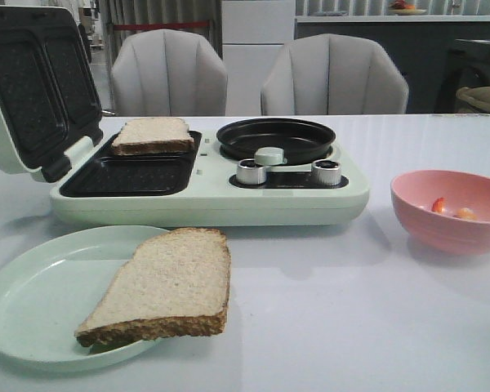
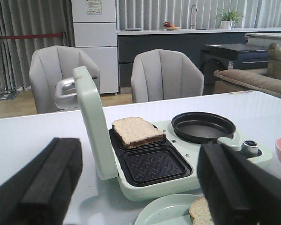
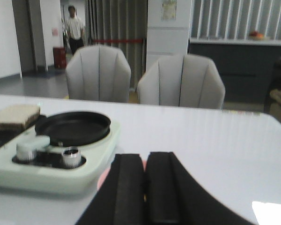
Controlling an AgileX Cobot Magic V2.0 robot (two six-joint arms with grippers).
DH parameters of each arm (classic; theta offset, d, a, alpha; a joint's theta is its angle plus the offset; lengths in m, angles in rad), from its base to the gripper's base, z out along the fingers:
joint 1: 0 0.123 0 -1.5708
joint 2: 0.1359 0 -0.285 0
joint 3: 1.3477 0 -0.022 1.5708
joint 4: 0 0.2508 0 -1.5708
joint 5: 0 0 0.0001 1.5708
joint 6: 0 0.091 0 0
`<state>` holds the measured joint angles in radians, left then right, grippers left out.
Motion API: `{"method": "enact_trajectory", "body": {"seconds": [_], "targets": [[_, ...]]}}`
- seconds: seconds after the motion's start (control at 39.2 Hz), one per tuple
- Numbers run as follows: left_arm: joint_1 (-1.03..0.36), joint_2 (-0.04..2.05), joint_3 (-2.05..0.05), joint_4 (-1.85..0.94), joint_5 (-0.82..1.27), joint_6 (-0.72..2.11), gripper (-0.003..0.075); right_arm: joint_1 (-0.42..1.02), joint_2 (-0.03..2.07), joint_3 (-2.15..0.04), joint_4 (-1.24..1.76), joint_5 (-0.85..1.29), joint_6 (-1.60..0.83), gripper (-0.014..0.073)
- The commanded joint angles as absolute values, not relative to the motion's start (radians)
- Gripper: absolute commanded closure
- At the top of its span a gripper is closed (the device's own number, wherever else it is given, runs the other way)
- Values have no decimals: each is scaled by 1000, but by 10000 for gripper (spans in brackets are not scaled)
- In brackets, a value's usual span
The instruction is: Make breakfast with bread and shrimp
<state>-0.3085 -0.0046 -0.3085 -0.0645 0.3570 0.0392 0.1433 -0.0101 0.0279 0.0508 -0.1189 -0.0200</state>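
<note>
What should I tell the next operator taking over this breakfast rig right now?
Left tool: open, empty, back from the sandwich maker.
Right tool: shut; nothing visibly gripped.
Bread: one slice on the far grill plate, the other slice on the green plate.
Shrimp: in the pink bowl on the right.
Done: first slice loaded, lid open.
Left: add shrimp, top with second slice.

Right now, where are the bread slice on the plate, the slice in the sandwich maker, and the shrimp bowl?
bread on the plate (image 1: 167, 282), front view, middle of crumb face
bread in the sandwich maker (image 1: 151, 132), front view, top face
pink bowl (image 1: 441, 224), front view, outer wall
</note>
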Motion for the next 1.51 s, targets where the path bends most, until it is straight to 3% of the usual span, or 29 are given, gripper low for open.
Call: {"method": "enact_trajectory", "body": {"seconds": [0.0,0.26,0.64,0.71,0.84,0.94,1.48], "targets": [[-315,0,-332,-75,270,34,156,142,-20,-53,37,-276,-22,452],[-315,0,-332,-75,270,34,156,142,191,-355,36,187,-22,452],[-315,0,-332,-75,260,34,156,142,356,-370,61,216,-21,443],[-315,0,-332,-75,260,34,156,142,377,-385,92,235,-21,376],[-315,0,-332,-75,260,34,156,142,443,-436,147,299,-21,151],[-315,0,-332,-75,260,34,156,144,516,-489,201,348,-21,46],[-315,0,-332,-75,275,34,156,341,1104,-766,532,468,-40,43]]}}
